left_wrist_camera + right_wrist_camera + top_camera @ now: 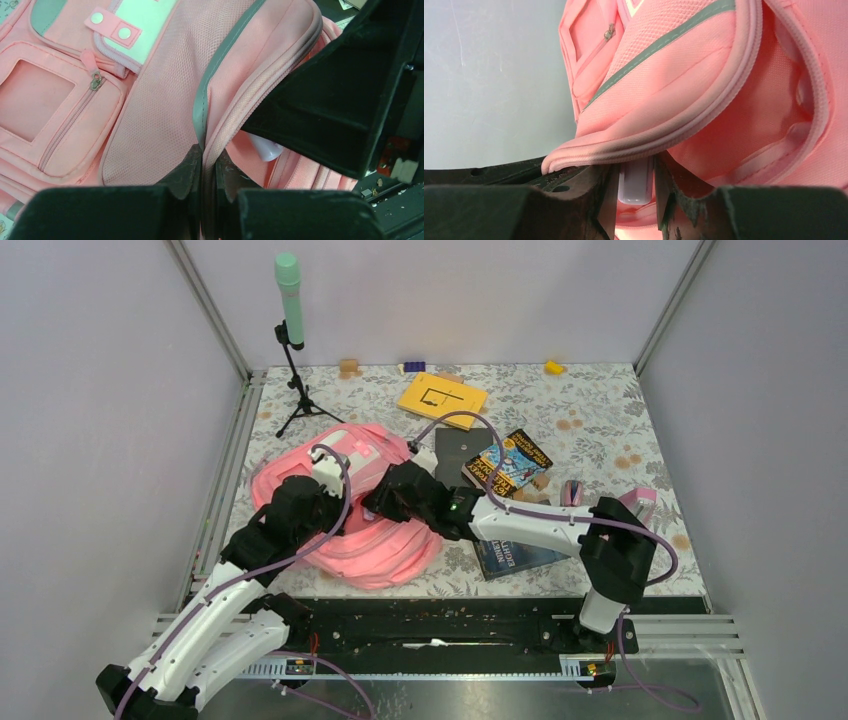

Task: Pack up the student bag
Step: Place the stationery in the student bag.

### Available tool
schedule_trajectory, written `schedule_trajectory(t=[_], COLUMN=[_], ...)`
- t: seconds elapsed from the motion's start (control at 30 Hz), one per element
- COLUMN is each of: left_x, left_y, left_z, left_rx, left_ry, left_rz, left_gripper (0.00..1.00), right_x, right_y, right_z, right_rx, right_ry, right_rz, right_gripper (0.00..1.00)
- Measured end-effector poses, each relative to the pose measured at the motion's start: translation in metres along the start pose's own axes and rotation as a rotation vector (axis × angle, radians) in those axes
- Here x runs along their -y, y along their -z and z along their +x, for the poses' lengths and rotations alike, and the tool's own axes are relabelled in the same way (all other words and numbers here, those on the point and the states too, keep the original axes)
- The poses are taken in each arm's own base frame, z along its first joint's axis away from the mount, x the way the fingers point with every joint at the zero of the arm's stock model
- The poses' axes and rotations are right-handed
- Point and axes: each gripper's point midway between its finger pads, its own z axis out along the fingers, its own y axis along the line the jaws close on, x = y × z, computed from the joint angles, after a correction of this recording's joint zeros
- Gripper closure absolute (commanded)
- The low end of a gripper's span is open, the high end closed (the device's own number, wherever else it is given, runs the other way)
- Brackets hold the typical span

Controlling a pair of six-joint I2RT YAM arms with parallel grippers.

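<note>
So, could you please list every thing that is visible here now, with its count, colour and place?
large soft pink fabric backpack: one, pink with grey strips, left of centre
slim pale white object: one, at the backpack's opening
green microphone on black tripod: one, far left
flat yellow book: one, far centre
dark flat board: one, black, centre
colourful paperback: one, right of the board
dark blue book: one, under the right arm
small pink things: two, right side
small blocks: three, tan, blue, yellow, far edge
floral tablecloth: one
left gripper: shut on the backpack's zip edge
right gripper: shut on the pale object
</note>
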Motion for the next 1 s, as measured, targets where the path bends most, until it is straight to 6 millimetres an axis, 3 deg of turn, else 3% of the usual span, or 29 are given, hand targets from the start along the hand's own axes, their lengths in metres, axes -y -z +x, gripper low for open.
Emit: schedule_trajectory(t=[0.17, 0.23, 0.33, 0.43, 0.7, 0.83, 1.0], left_x=[0.000, 0.000, -0.001, 0.000, -0.001, -0.006, -0.021], left_y=[0.000, 0.000, -0.001, 0.000, -0.001, -0.001, -0.001], left_z=[-0.002, -0.002, -0.002, 0.000, 0.002, 0.001, -0.001], left_rx=[0.007, 0.007, 0.008, 0.000, -0.009, -0.005, 0.008], left_ry=[0.000, 0.000, -0.001, -0.005, -0.008, -0.009, -0.006], left_rz=[0.001, 0.002, -0.005, -0.003, -0.008, -0.040, -0.132], left_gripper=[1.00, 1.00, 1.00, 1.00, 1.00, 1.00, 1.00], right_x=[-0.003, -0.004, -0.006, 0.001, 0.000, -0.003, -0.008], right_y=[-0.001, -0.003, -0.005, -0.008, -0.005, 0.009, 0.049], right_z=[-0.002, -0.003, -0.006, -0.002, -0.003, -0.006, -0.014], right_rx=[0.091, 0.109, 0.144, 0.155, 0.183, 0.203, 0.250], right_ry=[0.052, 0.064, 0.084, 0.107, 0.169, 0.231, 0.354], right_rz=[0.007, 0.002, -0.031, -0.042, -0.094, -0.131, -0.205], right_gripper=[0.51, 0.46, 0.42, 0.43, 0.47, 0.44, 0.40])
